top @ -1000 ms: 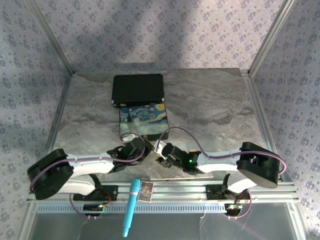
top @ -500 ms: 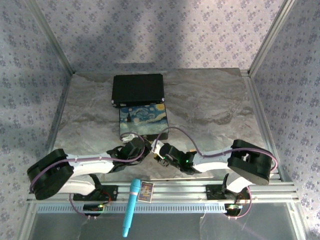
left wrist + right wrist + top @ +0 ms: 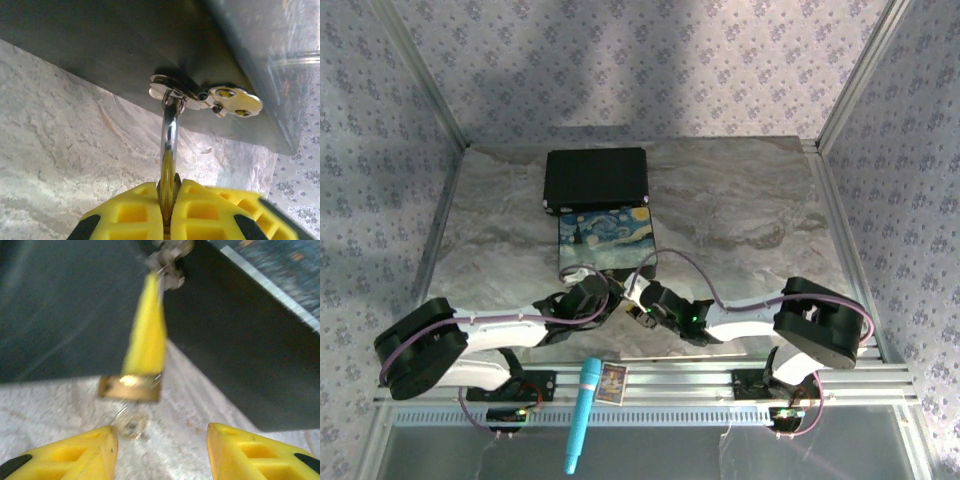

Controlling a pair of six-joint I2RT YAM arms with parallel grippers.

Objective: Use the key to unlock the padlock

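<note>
The padlock [image 3: 169, 135] hangs by its silvery shackle from the hasp [image 3: 200, 95] on the front of the painted box [image 3: 605, 243]. My left gripper [image 3: 170, 187] is shut on the padlock's shackle from below. The right wrist view is blurred. In it the brass body [image 3: 129, 387] shows under a yellow left finger [image 3: 146, 335]. The small round silvery head of the key [image 3: 131, 424] sits just beneath the body; whether it is in the keyhole I cannot tell. My right gripper [image 3: 162, 440] is open a little short of the key, nothing between its fingers.
The box's black lid [image 3: 596, 180] lies open behind it. The box's dark front wall [image 3: 240, 355] rises close ahead of both grippers. A light blue pen-like tool [image 3: 582, 415] and a small card [image 3: 612, 382] lie on the rail at the near edge.
The right arm has shifted left and brought its gripper closer to the padlock. The left arm has held still, gripping the padlock.
</note>
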